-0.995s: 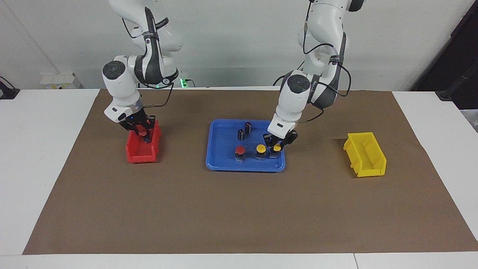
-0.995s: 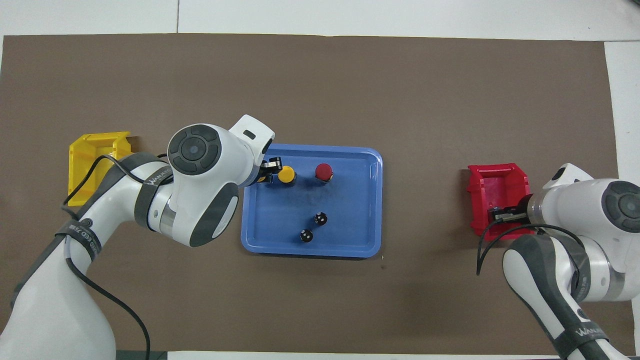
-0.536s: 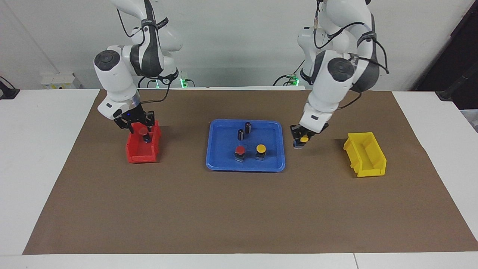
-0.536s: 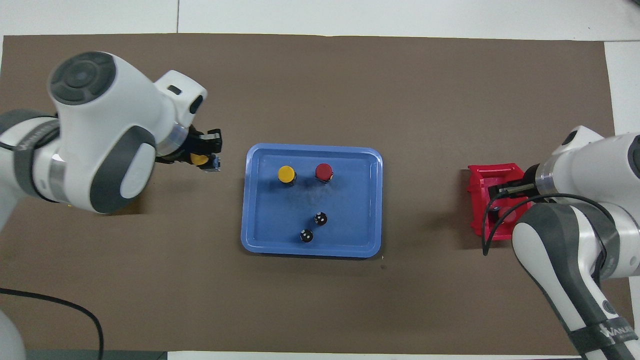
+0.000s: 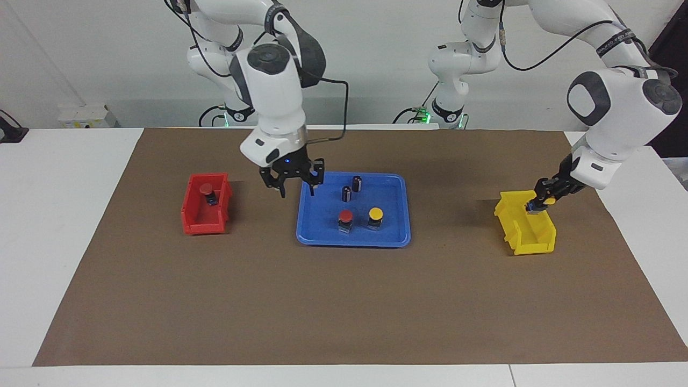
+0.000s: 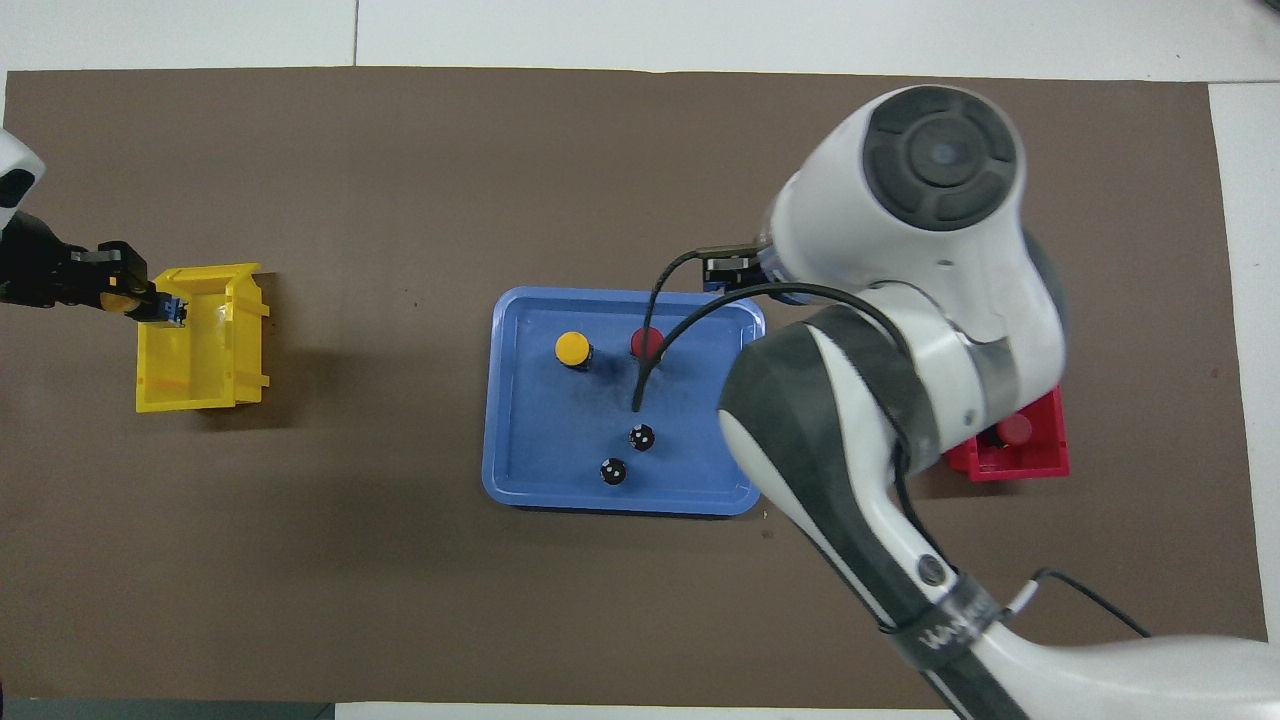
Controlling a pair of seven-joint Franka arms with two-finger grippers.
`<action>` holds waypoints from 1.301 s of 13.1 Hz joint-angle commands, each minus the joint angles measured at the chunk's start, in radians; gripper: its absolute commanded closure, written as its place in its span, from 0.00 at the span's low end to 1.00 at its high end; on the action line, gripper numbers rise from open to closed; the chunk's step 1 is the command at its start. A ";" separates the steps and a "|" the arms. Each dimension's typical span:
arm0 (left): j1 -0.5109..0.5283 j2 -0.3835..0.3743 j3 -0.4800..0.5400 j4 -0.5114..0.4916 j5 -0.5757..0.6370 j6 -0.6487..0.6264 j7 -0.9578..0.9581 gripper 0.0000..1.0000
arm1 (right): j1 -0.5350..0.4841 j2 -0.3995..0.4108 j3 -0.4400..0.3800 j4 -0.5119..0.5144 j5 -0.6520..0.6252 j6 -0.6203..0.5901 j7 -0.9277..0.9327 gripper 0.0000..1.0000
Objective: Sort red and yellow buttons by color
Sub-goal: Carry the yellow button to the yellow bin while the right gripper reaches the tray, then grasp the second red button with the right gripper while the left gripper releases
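Start at the right arm's end of the table. One red button (image 5: 206, 188) now lies inside the red bin (image 5: 193, 226). A moment ago your right tool was holding it over that bin, so that one is done. Your right tool (image 5: 296, 193) has let go and swung over to the blue tray (image 5: 322, 236). It hangs over the tray's edge, the one toward the right arm's end. Its fingers are spread apart and nothing is in them.

On the tray, the second red button (image 5: 345, 216) and a yellow button (image 5: 375, 214) stand side by side. The two dark cylinders (image 5: 352, 187) stand nearer to the robots.

At the left arm's end, your left tool (image 5: 540, 203) has carried the other yellow button (image 5: 549, 201) off the tray. It is pinching it over the yellow bin (image 5: 529, 244), at the end farther from the robots. It has not dropped it yet.

So about half the sorting is done. I think the second red button is next for your right tool.
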 commanded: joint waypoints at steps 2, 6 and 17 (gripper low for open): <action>0.041 -0.085 -0.014 -0.198 0.026 0.180 0.065 0.99 | 0.077 0.109 -0.002 0.016 -0.037 0.107 0.131 0.29; 0.040 -0.096 -0.016 -0.287 0.026 0.231 0.052 0.99 | 0.089 0.106 -0.002 -0.083 -0.039 0.197 0.152 0.29; 0.023 -0.069 -0.016 -0.447 0.026 0.437 0.041 0.87 | 0.088 0.069 -0.002 -0.226 -0.039 0.303 0.159 0.68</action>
